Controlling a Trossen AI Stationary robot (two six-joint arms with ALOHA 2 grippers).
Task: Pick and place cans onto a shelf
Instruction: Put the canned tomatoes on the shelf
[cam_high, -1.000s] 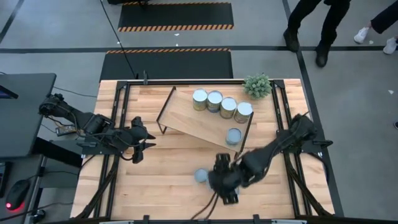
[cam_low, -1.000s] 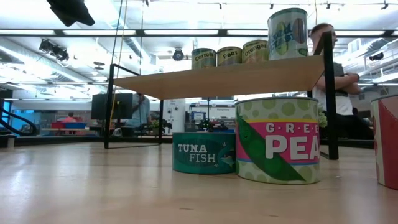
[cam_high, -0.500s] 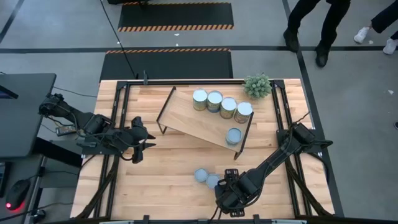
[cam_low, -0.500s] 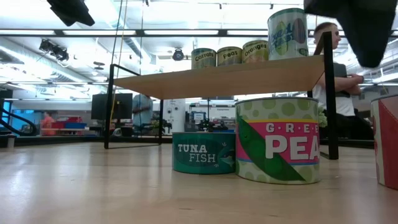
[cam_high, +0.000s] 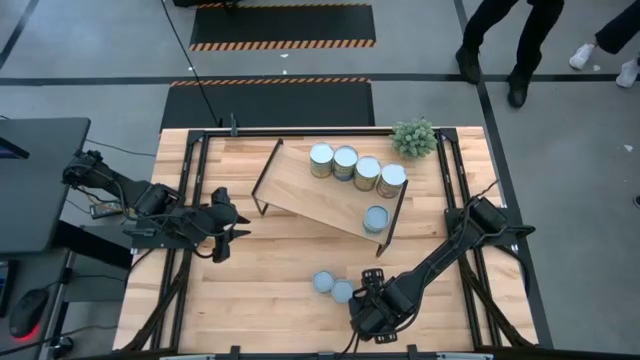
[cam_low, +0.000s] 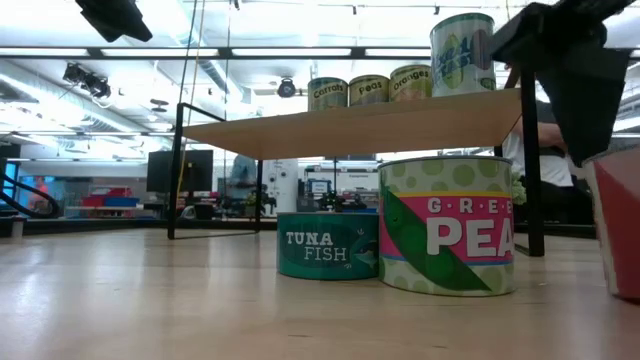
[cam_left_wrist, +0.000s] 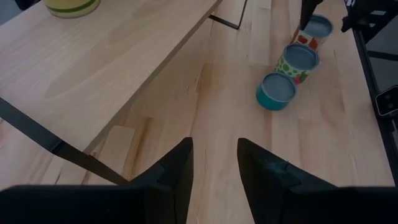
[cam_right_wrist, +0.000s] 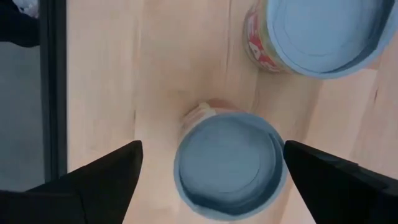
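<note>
Right tool (cam_right_wrist: 211, 180) spread wide, straddling a blue-topped can (cam_right_wrist: 229, 163) near bench (cam_high: 260, 290) front edge; can's label hidden beneath arm in high view, cut off at frame edge in low view. Neighbours read "TUNA FISH" (cam_low: 327, 245), "GREEN PEA.." (cam_low: 447, 225). Shelf (cam_high: 310, 185) cans: "Carrots" (cam_low: 327, 93), "Peas" (cam_low: 368, 89), "Oranges" (cam_low: 411, 81); 4th (cam_low: 462, 54) unreadable. Left tool (cam_left_wrist: 214, 165) part-open, empty, bench left side.

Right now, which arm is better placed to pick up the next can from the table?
The right. Its gripper hangs open directly over a blue-topped can, one finger on each side. The left gripper waits at the table's left edge, far from the cans.
</note>
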